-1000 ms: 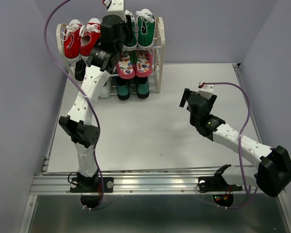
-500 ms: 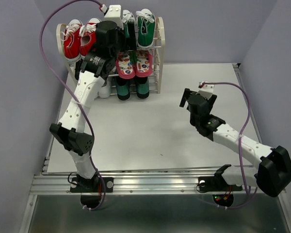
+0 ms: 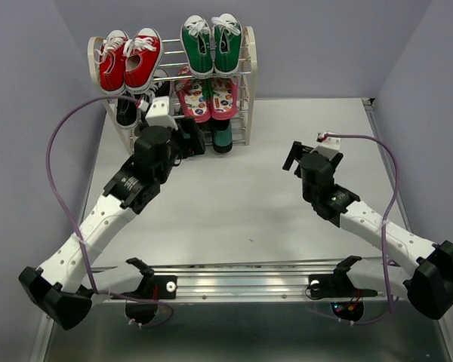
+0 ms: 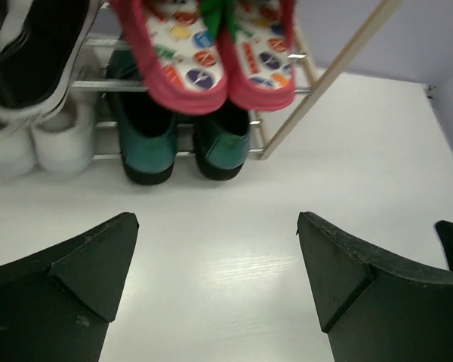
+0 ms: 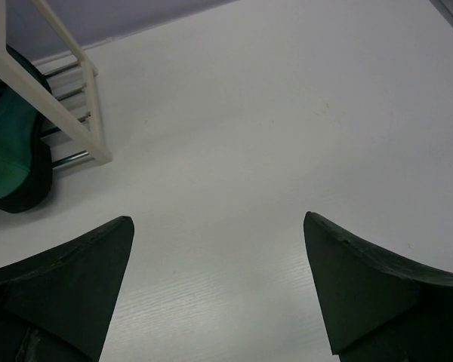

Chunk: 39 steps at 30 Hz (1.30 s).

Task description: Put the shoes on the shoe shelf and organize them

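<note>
Shoe shelf (image 3: 251, 83) stands in the overhead view's upper left, on the desk (image 3: 241, 204). Nearest, the left tool (image 4: 217, 230) and right tool (image 5: 217, 226) both hang spread (nothing between the fingers). Beyond, dark green loafers (image 4: 145, 136) sit on the bottom rods, flip-flops (image 4: 174, 53) above, green sneakers (image 3: 227, 45) topmost.

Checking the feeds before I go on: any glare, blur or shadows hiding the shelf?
Top external: even light, sharp, shoe shelf clear. Left wrist: mild sheen on the table, loafers dark under flip-flops. Right wrist: near fingers slightly soft.
</note>
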Each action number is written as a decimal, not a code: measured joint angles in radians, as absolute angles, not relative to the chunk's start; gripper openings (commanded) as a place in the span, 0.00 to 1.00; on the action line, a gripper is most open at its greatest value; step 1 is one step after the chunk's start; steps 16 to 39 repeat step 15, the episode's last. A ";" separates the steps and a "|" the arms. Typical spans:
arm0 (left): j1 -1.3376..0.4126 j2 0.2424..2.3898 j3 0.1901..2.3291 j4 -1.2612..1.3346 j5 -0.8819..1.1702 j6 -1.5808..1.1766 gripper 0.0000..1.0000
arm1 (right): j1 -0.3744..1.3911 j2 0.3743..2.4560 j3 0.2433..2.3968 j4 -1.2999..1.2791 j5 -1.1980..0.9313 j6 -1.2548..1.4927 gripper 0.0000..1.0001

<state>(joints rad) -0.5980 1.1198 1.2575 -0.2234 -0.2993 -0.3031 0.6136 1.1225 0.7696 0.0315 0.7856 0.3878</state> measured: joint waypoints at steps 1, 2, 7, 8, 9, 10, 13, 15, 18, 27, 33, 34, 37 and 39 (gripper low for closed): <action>-0.596 1.084 1.197 -0.226 -0.328 -0.333 0.99 | 0.614 1.112 0.756 0.030 0.780 0.393 1.00; -0.594 1.036 1.125 -0.227 -0.360 -0.362 0.99 | 0.614 1.108 0.748 0.028 0.779 0.398 1.00; -0.587 0.978 1.005 -0.314 -0.472 -0.485 0.99 | 0.614 1.103 0.724 0.021 0.779 0.429 1.00; -0.587 0.976 0.994 -0.323 -0.479 -0.498 0.99 | 0.614 1.099 0.722 0.016 0.778 0.437 1.00; -0.587 0.972 0.982 -0.336 -0.484 -0.516 0.99 | 0.614 1.097 0.722 0.015 0.778 0.442 1.00; -0.587 0.964 0.970 -0.345 -0.491 -0.528 0.99 | 0.614 1.095 0.722 0.015 0.778 0.443 1.00; -0.587 0.925 0.943 -0.361 -0.510 -0.557 0.99 | 0.614 1.095 0.722 0.015 0.778 0.446 1.00; -0.587 0.891 0.934 -0.361 -0.520 -0.568 0.99 | 0.614 1.095 0.722 0.015 0.778 0.448 1.00; -0.587 0.891 0.934 -0.361 -0.520 -0.568 0.99 | 0.614 1.095 0.722 0.015 0.778 0.448 1.00; -0.587 0.891 0.934 -0.361 -0.520 -0.568 0.99 | 0.614 1.095 0.722 0.015 0.778 0.448 1.00; -0.587 0.891 0.934 -0.361 -0.520 -0.568 0.99 | 0.614 1.095 0.722 0.015 0.778 0.448 1.00; -0.587 0.891 0.934 -0.361 -0.520 -0.568 0.99 | 0.614 1.095 0.722 0.015 0.778 0.448 1.00; -0.587 0.891 0.934 -0.361 -0.520 -0.568 0.99 | 0.614 1.095 0.722 0.015 0.778 0.448 1.00; -0.587 0.891 0.934 -0.361 -0.520 -0.568 0.99 | 0.614 1.095 0.722 0.015 0.778 0.448 1.00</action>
